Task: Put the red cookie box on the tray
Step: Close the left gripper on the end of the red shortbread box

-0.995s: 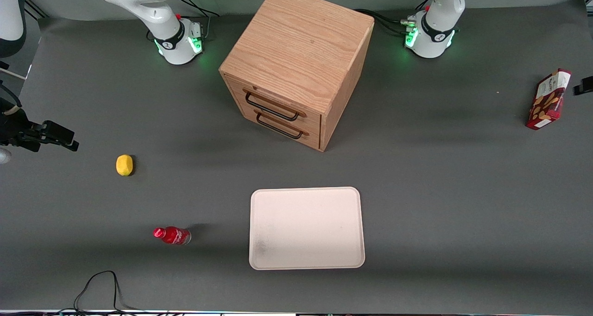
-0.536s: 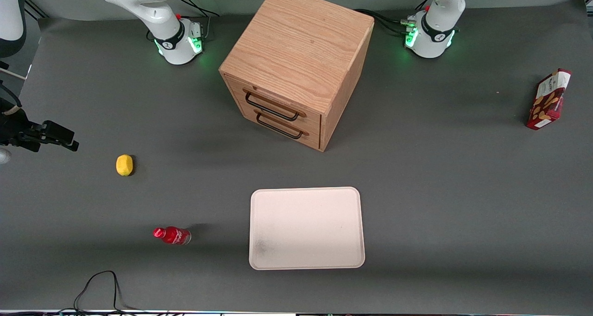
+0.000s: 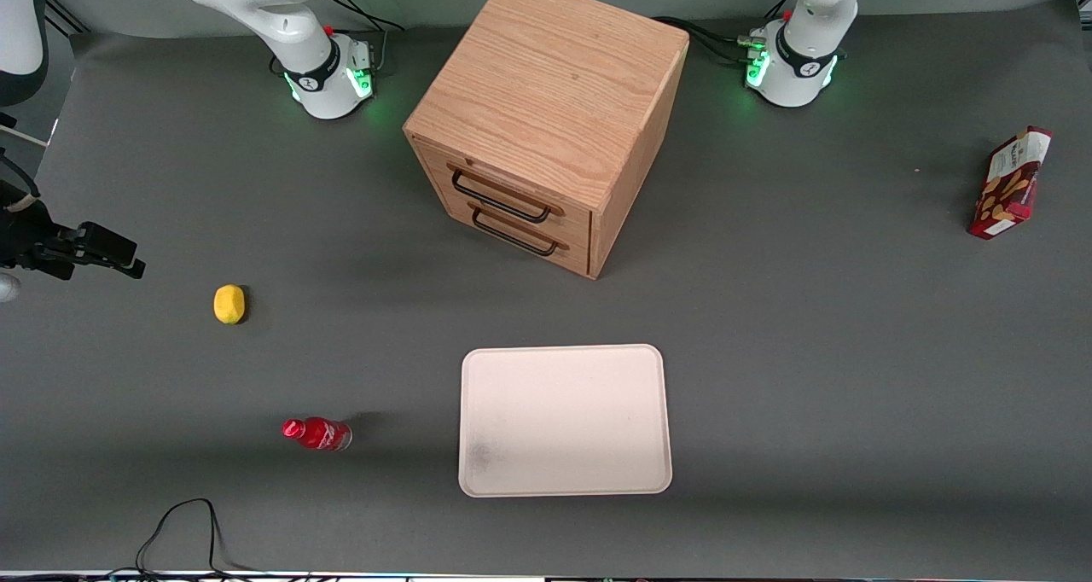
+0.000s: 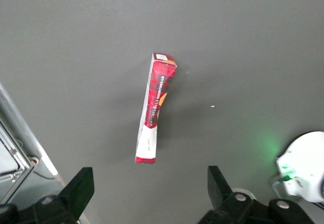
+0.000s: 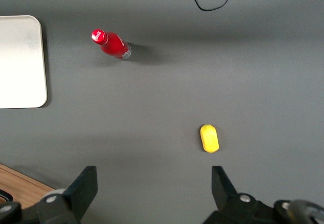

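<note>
Up front, my gripper isn't visible, cut off past the frame edge. Box (image 3: 1010, 183) stands on its long edge w/ red-and-white card face, at the working arm's end of the grey matte table (image 3: 810, 326), well apart from the tray (image 3: 565, 420), which is flat, cream, w/ rounded corners. Wood cabinet (image 3: 546, 121) sits mid-table. Wrist cam: my gripper (image 4: 147, 196) hangs above the box (image 4: 156, 107), jaws wide apart, gripping nothing; fingers (image 4: 78, 189) partly cropped.
</note>
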